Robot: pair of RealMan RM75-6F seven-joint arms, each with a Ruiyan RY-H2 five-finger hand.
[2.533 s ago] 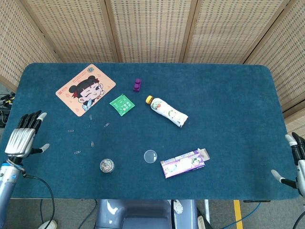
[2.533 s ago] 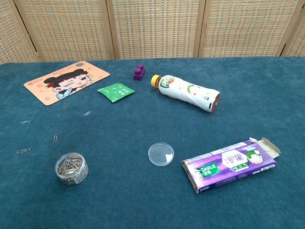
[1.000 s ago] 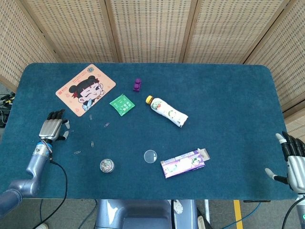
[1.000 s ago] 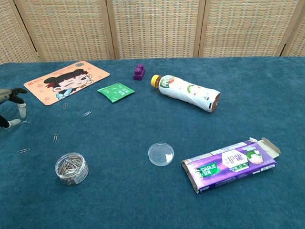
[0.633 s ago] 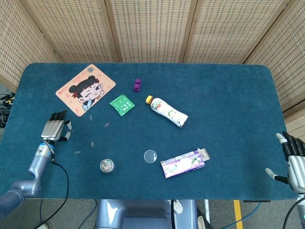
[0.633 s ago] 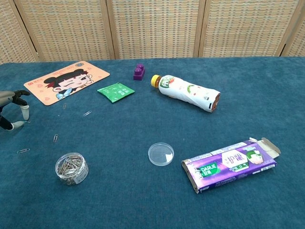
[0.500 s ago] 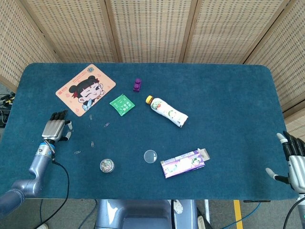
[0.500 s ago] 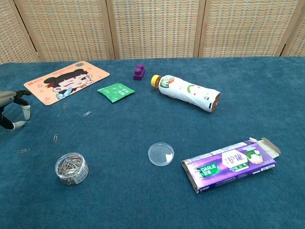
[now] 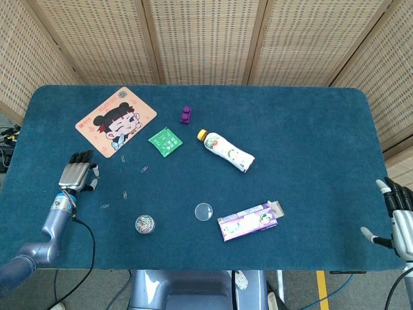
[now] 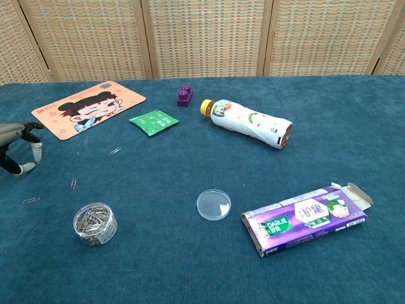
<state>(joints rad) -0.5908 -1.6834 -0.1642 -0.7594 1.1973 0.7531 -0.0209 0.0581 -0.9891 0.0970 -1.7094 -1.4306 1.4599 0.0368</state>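
Observation:
My left hand (image 9: 76, 174) hovers low over the blue table (image 9: 310, 129) near its left edge, fingers arched downward, thumb and one fingertip nearly touching, with nothing seen in them. In the chest view the left hand (image 10: 16, 151) sits just above a spot where a loose paper clip lay; that clip is hidden. More loose paper clips (image 9: 104, 206) (image 10: 74, 183) lie to its right. A clear jar of paper clips (image 9: 145, 225) (image 10: 95, 223) stands nearer the front edge. My right hand (image 9: 400, 216) hangs off the table's right edge, fingers spread, empty.
A clear round lid (image 10: 214, 204) and an opened purple box (image 10: 307, 218) lie front centre. A lying bottle (image 10: 250, 123), green packet (image 10: 154, 121) and purple block (image 10: 184, 95) sit mid-table. A cartoon mat (image 9: 116, 121) lies at the back left.
My left hand came in from beyond the left edge onto the table, then crept slightly rightward and nearer. The right hand sank a little at the right edge. The objects stayed put.

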